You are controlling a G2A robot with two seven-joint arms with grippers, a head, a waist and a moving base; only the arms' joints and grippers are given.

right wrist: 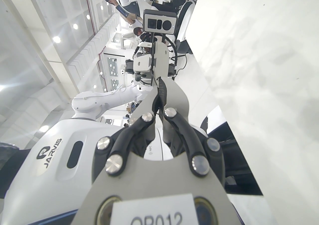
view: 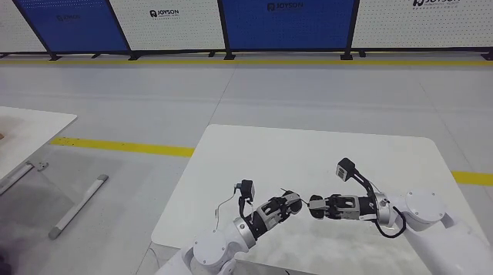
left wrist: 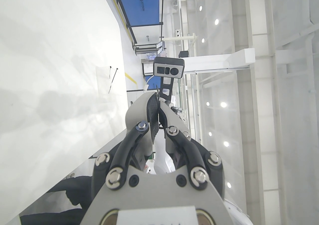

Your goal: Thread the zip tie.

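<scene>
Left gripper point(view: 290, 202): jaws closed, pads pressed together on the zip tie point(view: 286, 192), held above the white table point(view: 308, 152) near its front edge. In the left wrist view the fingertips of this gripper point(left wrist: 157, 101) meet with no gap, and a short, thin black end of the tie point(left wrist: 157, 92) sticks out just past the tips, pointing toward the other arm. From above, a fine black strand rises in a small arc just over the left gripper's fingers and runs on toward the right gripper; how far it extends is too thin to tell. Between the two grippers there is almost no space: tips face each other, nearly touching, the tie bridging them. Right gripper point(view: 314, 204): also closed. In the right wrist view its fingers point(right wrist: 158, 91) are drawn together on a dark strip, and a thin black strand of the tie point(right wrist: 156, 81) leaves the tips and heads straight for the left gripper's grey finger just beyond. Each wrist view shows the opposite arm's wrist camera point(left wrist: 169, 68) directly past its own fingertips, so the grippers are lined up tip to tip. Off to the table side of the left gripper, farther out, a thin dark line point(left wrist: 113, 79) lies on the surface; whether second tie or reflection, cannot tell.
</scene>
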